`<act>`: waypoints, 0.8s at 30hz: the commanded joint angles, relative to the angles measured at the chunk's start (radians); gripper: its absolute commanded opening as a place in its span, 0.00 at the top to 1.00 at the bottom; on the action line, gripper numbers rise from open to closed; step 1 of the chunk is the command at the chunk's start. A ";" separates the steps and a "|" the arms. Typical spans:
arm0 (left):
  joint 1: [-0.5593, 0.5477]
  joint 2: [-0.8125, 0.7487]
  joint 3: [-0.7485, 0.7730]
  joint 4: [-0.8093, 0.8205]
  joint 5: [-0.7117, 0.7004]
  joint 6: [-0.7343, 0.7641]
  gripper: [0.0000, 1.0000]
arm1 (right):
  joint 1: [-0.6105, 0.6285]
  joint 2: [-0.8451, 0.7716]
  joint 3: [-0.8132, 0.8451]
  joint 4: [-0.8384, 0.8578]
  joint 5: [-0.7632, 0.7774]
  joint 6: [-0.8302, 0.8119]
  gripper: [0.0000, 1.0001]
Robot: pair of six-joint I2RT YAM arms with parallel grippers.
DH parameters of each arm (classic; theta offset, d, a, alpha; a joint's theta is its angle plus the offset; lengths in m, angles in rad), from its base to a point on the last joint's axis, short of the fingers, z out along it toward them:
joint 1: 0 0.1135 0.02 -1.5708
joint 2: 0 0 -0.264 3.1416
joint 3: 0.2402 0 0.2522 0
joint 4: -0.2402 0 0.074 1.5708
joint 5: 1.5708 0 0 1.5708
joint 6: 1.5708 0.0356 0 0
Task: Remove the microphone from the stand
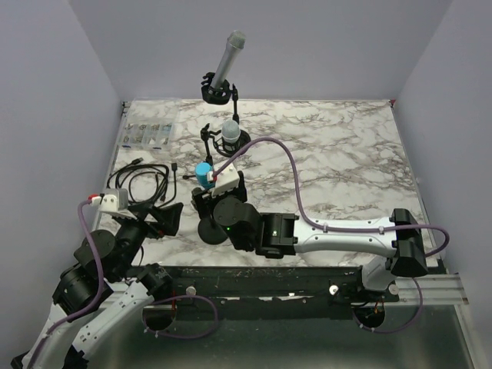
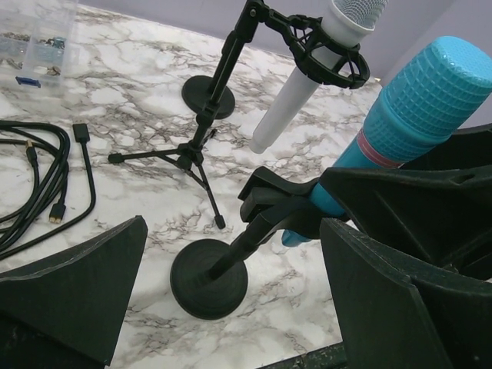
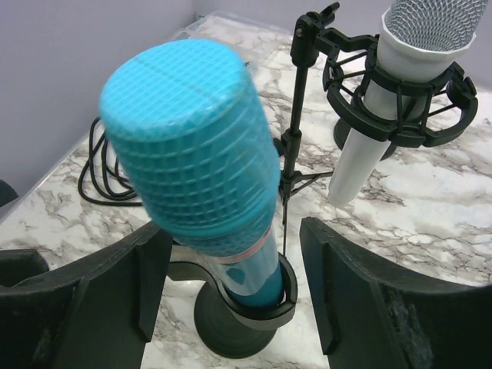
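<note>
A blue microphone stands tilted in the black clip of a short stand with a round base. My right gripper straddles the microphone's body just above the clip. Its fingers stand on either side with gaps showing, so it is open and not touching. My left gripper is wide open, high above the table to the left of the stand, with nothing held.
A white microphone hangs in a shock mount on a small tripod just behind. Farther back, a grey microphone sits on a taller stand. Black cables and a clear parts box lie at the left.
</note>
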 commanded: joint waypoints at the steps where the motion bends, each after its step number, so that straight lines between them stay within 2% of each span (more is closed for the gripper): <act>1: -0.002 0.002 -0.020 0.030 0.044 -0.009 0.02 | 0.032 0.031 0.027 0.097 0.096 -0.079 0.29; 3: -0.003 0.016 -0.020 0.026 0.067 -0.006 0.01 | 0.031 0.040 0.025 0.105 0.108 -0.095 0.32; 8: -0.002 -0.003 -0.067 0.046 0.144 -0.039 0.01 | 0.032 0.043 0.004 0.139 0.102 -0.162 0.55; 11: -0.003 -0.022 -0.106 0.077 0.201 -0.049 0.01 | 0.031 0.038 -0.014 0.156 0.080 -0.187 0.64; 14: -0.002 -0.019 -0.095 0.060 0.186 -0.057 0.01 | 0.028 0.033 -0.035 0.180 0.074 -0.224 0.73; 18: -0.003 -0.024 -0.092 0.071 0.177 -0.023 0.01 | 0.019 -0.003 -0.090 0.207 -0.056 -0.305 0.82; 23: -0.003 0.004 -0.097 0.123 0.273 0.100 0.01 | -0.022 -0.083 -0.175 0.210 -0.290 -0.358 0.99; 24: -0.002 0.017 -0.103 0.142 0.319 0.138 0.01 | -0.033 -0.101 -0.190 0.210 -0.334 -0.362 0.99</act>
